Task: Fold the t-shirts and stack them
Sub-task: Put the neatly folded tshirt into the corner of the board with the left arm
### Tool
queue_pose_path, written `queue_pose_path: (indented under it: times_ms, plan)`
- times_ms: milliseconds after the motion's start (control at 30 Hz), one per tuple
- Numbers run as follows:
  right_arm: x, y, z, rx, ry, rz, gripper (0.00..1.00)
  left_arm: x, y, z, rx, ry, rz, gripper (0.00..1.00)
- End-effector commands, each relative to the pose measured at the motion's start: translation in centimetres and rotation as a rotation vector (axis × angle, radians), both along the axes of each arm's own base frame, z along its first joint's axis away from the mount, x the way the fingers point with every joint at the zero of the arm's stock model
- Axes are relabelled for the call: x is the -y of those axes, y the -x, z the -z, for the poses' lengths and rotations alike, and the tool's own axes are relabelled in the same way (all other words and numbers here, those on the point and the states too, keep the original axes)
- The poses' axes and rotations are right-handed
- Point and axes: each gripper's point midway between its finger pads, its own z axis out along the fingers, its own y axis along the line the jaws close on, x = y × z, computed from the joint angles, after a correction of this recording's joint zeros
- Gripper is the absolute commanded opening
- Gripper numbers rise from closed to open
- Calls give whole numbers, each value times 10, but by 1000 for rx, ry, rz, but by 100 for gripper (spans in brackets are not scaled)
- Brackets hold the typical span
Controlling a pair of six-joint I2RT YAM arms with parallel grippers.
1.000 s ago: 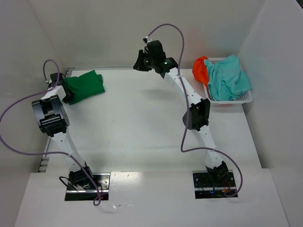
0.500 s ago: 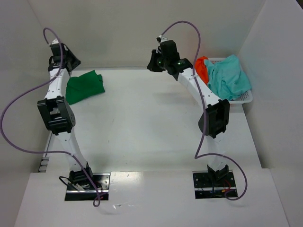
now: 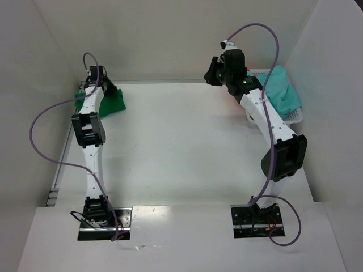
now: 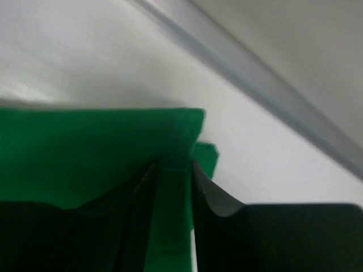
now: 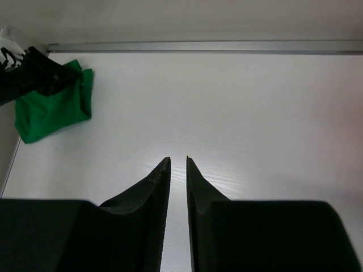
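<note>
Left tool (image 4: 172, 165) pinches green t-shirt's (image 4: 85, 147) edge, far-left table (image 3: 181, 147) corner.

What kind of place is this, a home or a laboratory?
Most likely a robot test cell in a laboratory, not a home. Plain white walls enclose a white table, the left arm and right arm are bolted at its near edge, and a mesh basket holds a teal t-shirt.

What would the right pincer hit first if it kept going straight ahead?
Probably the white table top; the right pincer aims at it, the dark green t-shirt lying well aside.
</note>
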Motion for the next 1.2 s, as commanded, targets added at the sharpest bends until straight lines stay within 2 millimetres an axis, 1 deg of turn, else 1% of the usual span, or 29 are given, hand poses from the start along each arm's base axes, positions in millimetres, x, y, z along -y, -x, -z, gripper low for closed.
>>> queue_pose_path:
  times_ms: [0, 33, 67, 100, 133, 167, 233, 267, 333, 367, 400, 467, 500, 533, 567, 600, 633, 667, 733, 767, 800, 867, 900, 933, 1000, 1033, 1100, 1133, 1167]
  plan:
    - [7, 9, -38, 118, -19, 3, 23, -3, -21, -58, 86, -35, -27, 40]
    - [7, 9, -36, 118, -19, 3, 23, 0, -25, -67, 115, -34, -5, 42]
    - [12, 10, -33, 111, -16, 12, 23, 9, -29, -34, 90, -18, 18, 44]
    - [12, 10, -33, 111, -16, 12, 23, 13, -36, -56, 164, -7, 34, 44]
    - [14, 9, -26, 99, -8, 22, 23, 25, -37, -49, 156, 59, 66, 45]
    - [14, 9, -26, 99, -8, 22, 23, 25, -37, -41, 142, 62, 66, 45]
    - [14, 10, -22, 91, -5, 22, 24, 22, -38, -52, 170, 40, 64, 45]
    - [14, 10, -22, 91, -5, 22, 24, 23, -36, -46, 151, 43, 64, 45]
    - [14, 10, -22, 91, -5, 22, 24, 23, -33, -47, 138, 36, 71, 46]
    - [14, 10, -22, 91, -5, 22, 24, 20, -31, -54, 143, 9, 75, 47]
    - [14, 10, -22, 91, -5, 22, 24, 24, -28, -50, 119, -3, 79, 47]
    - [15, 11, -29, 108, -11, 22, 24, 20, -22, -65, 109, -62, 63, 48]
    - [15, 11, -23, 96, -7, 22, 24, 10, -16, -67, 80, -106, 25, 48]
    - [15, 13, -26, 108, -11, 22, 24, 5, -13, -71, 71, -133, 9, 48]
    - [16, 13, -26, 108, -11, 22, 24, 7, -10, -84, 78, -157, 4, 48]
    - [16, 15, -26, 108, -11, 22, 24, 1, -5, -88, 61, -194, -9, 48]
    - [16, 15, -26, 108, -11, 22, 24, 5, -5, -104, 82, -214, -3, 48]
    - [17, 18, -27, 109, -12, 22, 24, 2, -4, -111, 89, -231, -5, 48]
    - [15, 19, -24, 103, -23, 13, 24, 0, -1, -115, 84, -252, 0, 51]
    - [13, 18, -27, 111, -29, 5, 24, 0, -1, -122, 95, -253, -1, 51]
    - [11, 19, -27, 107, -40, -1, 24, -1, 0, -122, 93, -258, -8, 51]
    - [9, 21, -22, 95, -41, -12, 24, -2, 1, -113, 72, -253, -20, 51]
    - [9, 20, -24, 104, -43, -13, 24, -2, 0, -103, 57, -251, -18, 52]
    - [7, 21, -20, 91, -51, -18, 24, -4, 0, -91, 37, -256, -24, 52]
    - [7, 21, -20, 91, -51, -18, 24, -2, -1, -77, 18, -245, -11, 52]
    - [8, 21, -15, 82, -49, -18, 24, -2, -1, -61, -6, -242, -8, 52]
    - [8, 21, -15, 82, -48, -18, 25, 0, 0, -46, -33, -232, 4, 52]
    - [8, 21, -15, 82, -48, -18, 25, 0, 3, -32, -62, -229, 7, 52]
    - [8, 21, -15, 82, -48, -18, 25, 0, 3, -32, -62, -229, 7, 52]
